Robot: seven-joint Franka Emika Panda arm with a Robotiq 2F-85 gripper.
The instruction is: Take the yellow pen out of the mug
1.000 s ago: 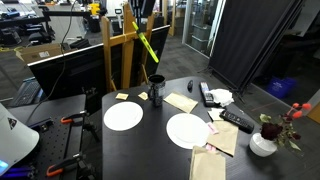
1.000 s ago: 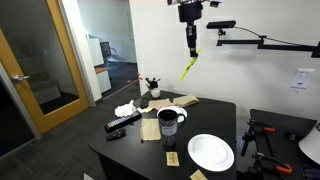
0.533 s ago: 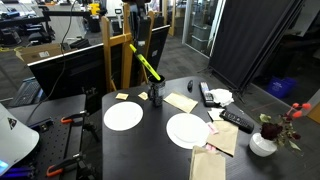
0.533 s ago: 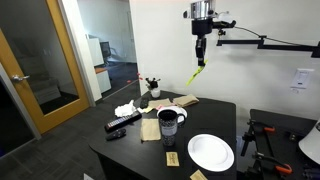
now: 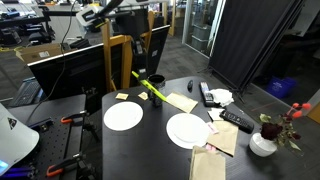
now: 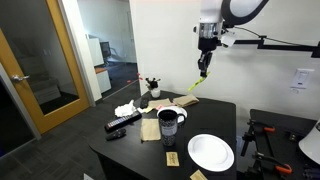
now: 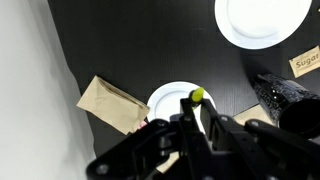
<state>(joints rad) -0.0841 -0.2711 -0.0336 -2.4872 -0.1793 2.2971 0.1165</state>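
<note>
My gripper is shut on the yellow pen, a thin yellow-green stick that hangs tilted below the fingers, in the air over the far part of the black table. The pen is clear of the mug, a small dark cup near the table's middle. In an exterior view the pen crosses in front of the mug, with the gripper at its upper end. In the wrist view the pen's tip shows between the dark fingers.
Two white plates lie on the table, with brown napkins, remotes, a sugar packet and a white vase with flowers. A wooden easel stands behind the table.
The gripper has carried the pen lower and sideways. The pen now hangs somewhat lower above the table's far part but still well over it.
</note>
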